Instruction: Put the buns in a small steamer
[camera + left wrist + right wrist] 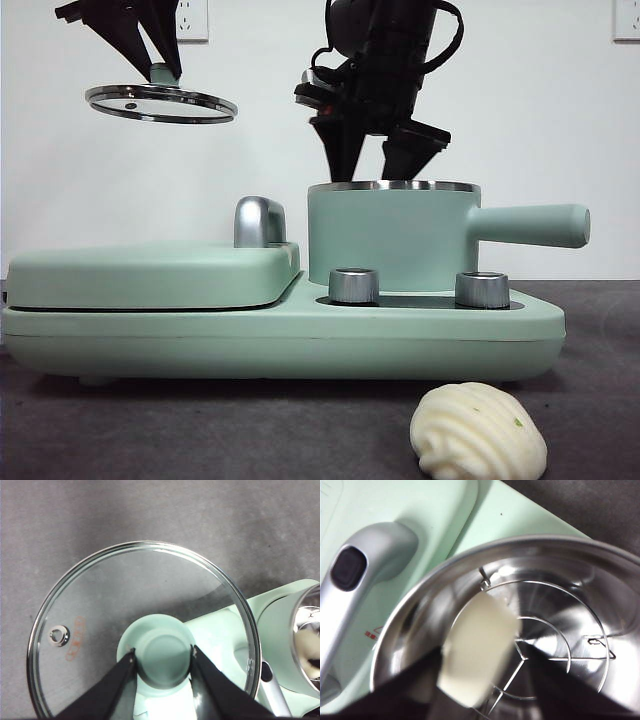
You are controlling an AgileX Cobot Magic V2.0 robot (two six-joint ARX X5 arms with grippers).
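The steamer (pixel 388 237) is mint green with a shiny steel rim and a steel inside. Its lid (pixel 161 103) is clear glass, edged in steel, with a green knob. The smooth bun (pixel 477 650) is plain cream-white. The ridged bun (pixel 478 433) is cream-white with swirled ridges and a tiny green speck. The griddle cover (pixel 150 274) is mint green, its handle (pixel 259 221) chrome. Both hands are black. The desk (pixel 250 430) is dark grey.

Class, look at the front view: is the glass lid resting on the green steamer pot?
No. The left gripper holds the glass lid by its knob in the air, well to the side of the open steamer pot.
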